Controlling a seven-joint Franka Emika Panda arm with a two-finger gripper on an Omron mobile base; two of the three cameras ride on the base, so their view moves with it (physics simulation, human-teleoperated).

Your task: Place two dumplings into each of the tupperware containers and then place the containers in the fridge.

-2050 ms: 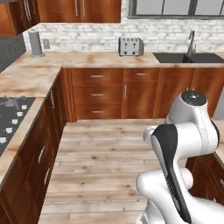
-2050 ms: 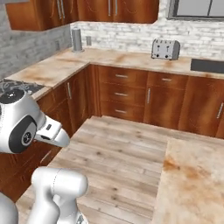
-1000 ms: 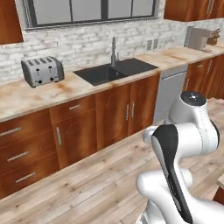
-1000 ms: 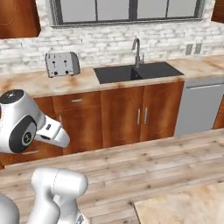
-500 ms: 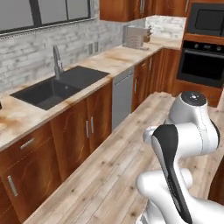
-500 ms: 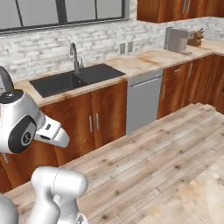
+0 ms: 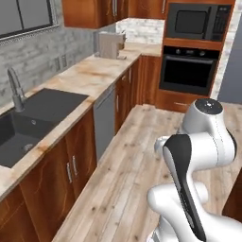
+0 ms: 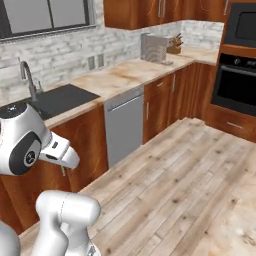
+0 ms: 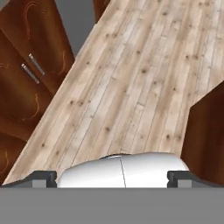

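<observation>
Sink [image 7: 33,120], dishwasher [image 8: 125,125], wall oven [image 7: 189,71]

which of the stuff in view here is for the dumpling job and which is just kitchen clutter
For the job:
- gripper, jaws wide open, holding nothing
- no dumplings, containers or fridge to point to

Just there:
- sink
- faucet
- dishwasher
- wall oven
- microwave
- knife block

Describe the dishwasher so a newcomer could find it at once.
Start at the black sink set in the long marble counter under the window. Just past it toward the wall oven, below the counter edge, sits the dishwasher: the one flat grey panel among reddish-brown wooden cabinet doors.
</observation>
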